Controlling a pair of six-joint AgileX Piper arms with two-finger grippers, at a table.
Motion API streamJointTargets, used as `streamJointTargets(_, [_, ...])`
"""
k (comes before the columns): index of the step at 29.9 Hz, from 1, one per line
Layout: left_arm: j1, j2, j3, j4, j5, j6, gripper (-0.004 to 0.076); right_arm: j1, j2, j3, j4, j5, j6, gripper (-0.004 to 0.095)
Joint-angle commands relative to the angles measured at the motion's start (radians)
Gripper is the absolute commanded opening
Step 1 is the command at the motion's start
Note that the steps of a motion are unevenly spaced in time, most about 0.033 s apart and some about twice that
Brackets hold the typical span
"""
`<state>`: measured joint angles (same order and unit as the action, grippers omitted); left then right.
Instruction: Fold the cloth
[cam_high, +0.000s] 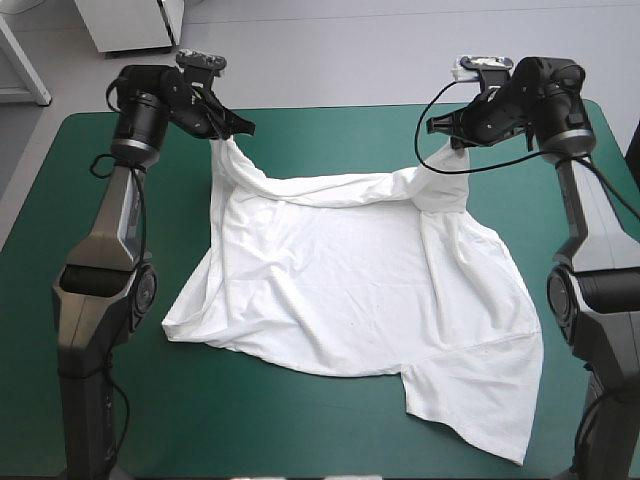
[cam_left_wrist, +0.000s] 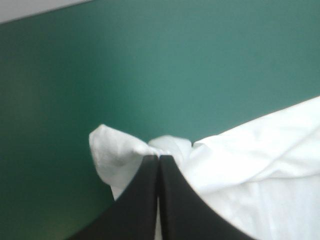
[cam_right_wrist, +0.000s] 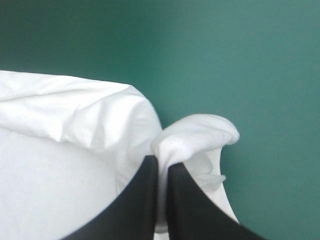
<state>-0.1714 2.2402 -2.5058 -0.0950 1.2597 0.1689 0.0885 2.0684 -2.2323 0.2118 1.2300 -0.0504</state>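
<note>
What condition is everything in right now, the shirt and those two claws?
T-shirt: mostly spread on the table, its far edge lifted at two points.
Left gripper: shut on a bunch of the T-shirt's far edge.
Right gripper: shut on another bunch of that edge.

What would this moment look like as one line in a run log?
left end effector: shut on T-shirt far edge | right end effector: same | far edge lifted, rest on teal-green cover
</note>
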Motion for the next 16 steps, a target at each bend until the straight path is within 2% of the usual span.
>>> streamJointTargets(1, [-0.005, 0.009, -0.024, 0.008, 0.000, -0.011, -0.0022, -0.001, 0.013, -0.024, 0.004, -0.090, -0.012, -0.0013])
streamJointTargets(6, [-0.005, 0.071, -0.024, 0.039, -0.056, -0.006, -0.0022, -0.001, 0.080, -0.026, -0.045, -0.144, 0.015, -0.0013])
streamJointTargets(10, [-0.005, 0.094, -0.024, 0.081, -0.124, -0.007, -0.0021, -0.008, 0.115, -0.026, -0.063, -0.145, 0.017, 0.0002])
streamJointTargets(13, [-0.005, 0.101, -0.025, 0.095, -0.119, -0.007, 0.0011, -0.012, 0.121, -0.026, -0.061, -0.129, 0.010, 0.0137])
streamJointTargets(16, [-0.003, 0.100, -0.025, 0.074, -0.088, -0.007, 0.0144, -0.015, 0.121, -0.030, -0.048, -0.099, 0.010, 0.0353])
